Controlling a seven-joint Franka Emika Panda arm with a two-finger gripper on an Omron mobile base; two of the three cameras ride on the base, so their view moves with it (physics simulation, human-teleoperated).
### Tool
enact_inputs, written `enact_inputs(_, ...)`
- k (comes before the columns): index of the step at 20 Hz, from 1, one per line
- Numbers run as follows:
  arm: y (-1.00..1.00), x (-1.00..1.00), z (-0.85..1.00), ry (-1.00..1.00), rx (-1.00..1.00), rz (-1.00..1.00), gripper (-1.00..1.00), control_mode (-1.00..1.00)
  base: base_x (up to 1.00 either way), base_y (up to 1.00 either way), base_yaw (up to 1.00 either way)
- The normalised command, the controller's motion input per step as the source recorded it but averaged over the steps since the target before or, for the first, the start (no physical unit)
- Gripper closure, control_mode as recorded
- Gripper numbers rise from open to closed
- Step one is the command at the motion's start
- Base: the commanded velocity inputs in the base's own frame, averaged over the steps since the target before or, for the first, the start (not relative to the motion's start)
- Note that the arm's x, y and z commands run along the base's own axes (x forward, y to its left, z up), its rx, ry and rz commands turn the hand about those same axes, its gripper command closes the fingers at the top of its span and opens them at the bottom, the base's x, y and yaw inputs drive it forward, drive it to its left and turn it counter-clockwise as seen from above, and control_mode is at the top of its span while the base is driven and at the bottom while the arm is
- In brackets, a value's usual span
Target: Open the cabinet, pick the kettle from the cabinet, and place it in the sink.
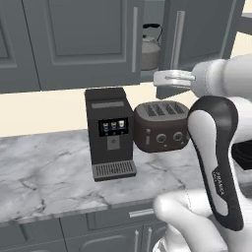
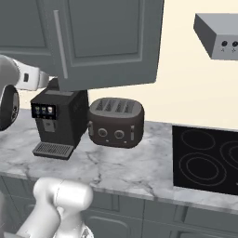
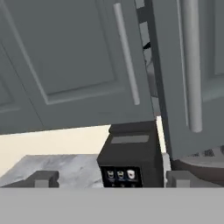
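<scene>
The dark grey wall cabinet (image 1: 83,34) has its left door shut and its right door (image 1: 197,29) swung partly out. Through the gap the silver kettle (image 1: 150,47) stands on the shelf, its black handle arched over it. In the hand view only a sliver of the kettle (image 3: 152,81) shows between the left door (image 3: 65,52) and the right door (image 3: 205,65). My gripper (image 3: 111,179) is open and holds nothing, its tips far apart. It hovers in front of and just below the gap (image 1: 160,78), short of the kettle. The sink is out of view.
A black coffee machine (image 1: 110,133) and a dark brown toaster (image 1: 161,125) stand on the marble counter (image 1: 44,172) under the cabinet. The open door (image 2: 107,42) juts out over them. A black stovetop (image 2: 207,160) and a grey hood (image 2: 217,35) are to the right.
</scene>
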Motion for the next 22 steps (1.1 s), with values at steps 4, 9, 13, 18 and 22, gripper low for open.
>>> enact_inputs(4,0.37,0.21,0.0,0.0,0.0,-0.4,-1.0,-1.0,0.0,0.0,0.0)
enact_inputs(9,0.27,0.28,0.0,0.0,0.02,-0.43,-1.0,-1.0,0.0,0.0,0.0)
enact_inputs(13,0.18,0.28,-0.03,0.0,0.15,-0.42,-1.0,-1.0,0.0,0.0,0.0)
enact_inputs(18,0.07,0.23,-0.11,-0.07,0.25,-0.3,-1.0,-1.0,0.0,0.0,0.0)
enact_inputs(22,-0.01,0.15,-0.16,-0.21,0.24,-0.18,-1.0,-1.0,0.0,0.0,0.0)
